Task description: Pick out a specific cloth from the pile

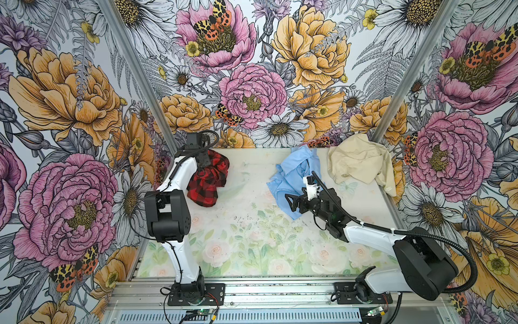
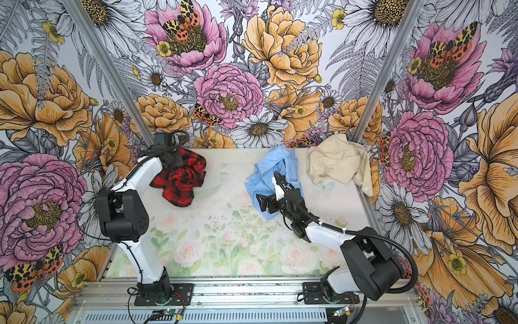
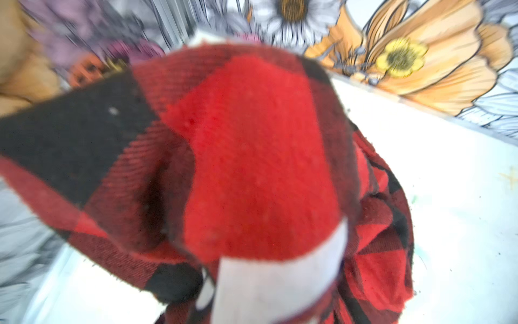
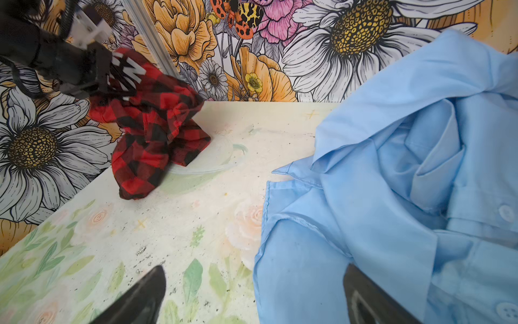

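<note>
Cloth [image 1: 208,182] (red check) trails onto flower-printed table [image 1: 252,224].

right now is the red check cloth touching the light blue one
No, in the right wrist view a stretch of bare table lies between the red-and-black check cloth and the light blue cloth.

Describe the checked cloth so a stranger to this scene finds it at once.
On the pale floral table, three garments lie toward the back wall. The cloth is the leftmost in both top views, bunched in the shut left gripper. Its red-and-black check sets it apart from the light blue shirt and the cream-beige garment.
</note>
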`<state>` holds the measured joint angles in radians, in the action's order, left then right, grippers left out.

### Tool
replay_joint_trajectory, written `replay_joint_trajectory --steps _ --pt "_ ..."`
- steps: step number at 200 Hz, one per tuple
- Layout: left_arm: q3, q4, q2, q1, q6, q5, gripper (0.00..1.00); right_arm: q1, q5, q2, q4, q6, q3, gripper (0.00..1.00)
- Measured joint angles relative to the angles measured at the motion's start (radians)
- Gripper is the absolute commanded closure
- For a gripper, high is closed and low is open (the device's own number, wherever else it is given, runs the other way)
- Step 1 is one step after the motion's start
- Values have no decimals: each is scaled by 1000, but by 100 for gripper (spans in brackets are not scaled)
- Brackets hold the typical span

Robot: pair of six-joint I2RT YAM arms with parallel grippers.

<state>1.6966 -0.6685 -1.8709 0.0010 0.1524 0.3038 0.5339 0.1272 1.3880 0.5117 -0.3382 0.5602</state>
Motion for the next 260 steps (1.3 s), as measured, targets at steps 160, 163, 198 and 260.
replay_joint_trajectory --steps 160,163,198,260 --pt "-40 -25 -93 -215 -448 6 100 5 -2 0 -6 11 0 1" --pt "-42 -25 -93 -212 -441 -29 100 5 -2 0 -7 11 0 1" --pt "-48 -30 -98 -71 -274 -531 100 5 -3 0 -6 11 0 1" --pt "-111 -16 -112 147 -85 -793 100 5 -2 0 -7 11 0 1"
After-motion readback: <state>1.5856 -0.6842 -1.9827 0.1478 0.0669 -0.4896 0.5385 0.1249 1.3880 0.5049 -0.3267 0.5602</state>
